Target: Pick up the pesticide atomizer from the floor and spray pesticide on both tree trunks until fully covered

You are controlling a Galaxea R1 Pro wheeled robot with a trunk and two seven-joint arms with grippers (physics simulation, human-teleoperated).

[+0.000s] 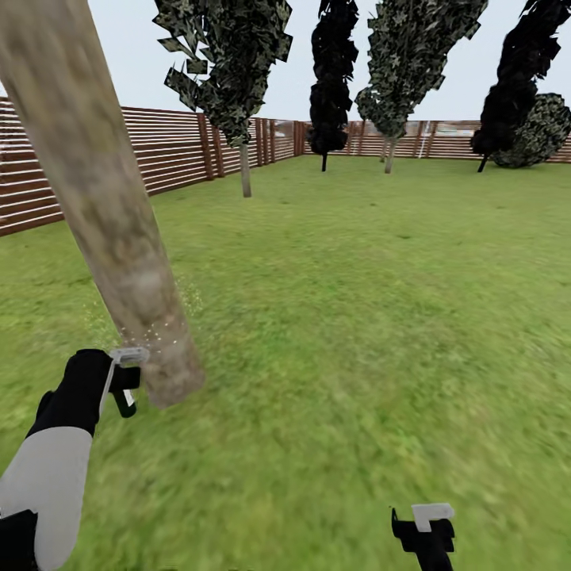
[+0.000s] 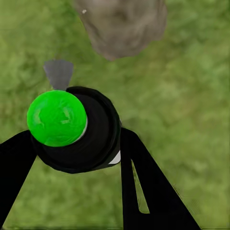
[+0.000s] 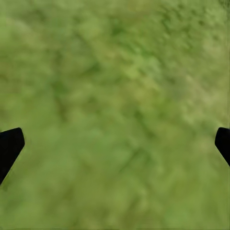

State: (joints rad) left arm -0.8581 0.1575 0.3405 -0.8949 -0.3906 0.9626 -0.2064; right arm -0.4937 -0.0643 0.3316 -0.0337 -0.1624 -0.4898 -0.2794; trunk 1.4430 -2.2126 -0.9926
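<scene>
Atomizer (image 2: 79, 132) gripped in the left claw (image 2: 72, 158), aimed at the trunk (image 1: 111, 214).

Black fingers (image 2: 143, 187) clamp its dark body, green cap facing the wrist camera, just beside the trunk's base on the grass (image 1: 357, 317). Pale specks dot the bark near the nozzle. The right claw (image 3: 115, 143) hangs wide open over grass, well apart. A slatted fence (image 1: 166, 151) runs behind.

Grass floor (image 1: 357, 317) bears thick tree trunk (image 1: 103, 206).
</scene>
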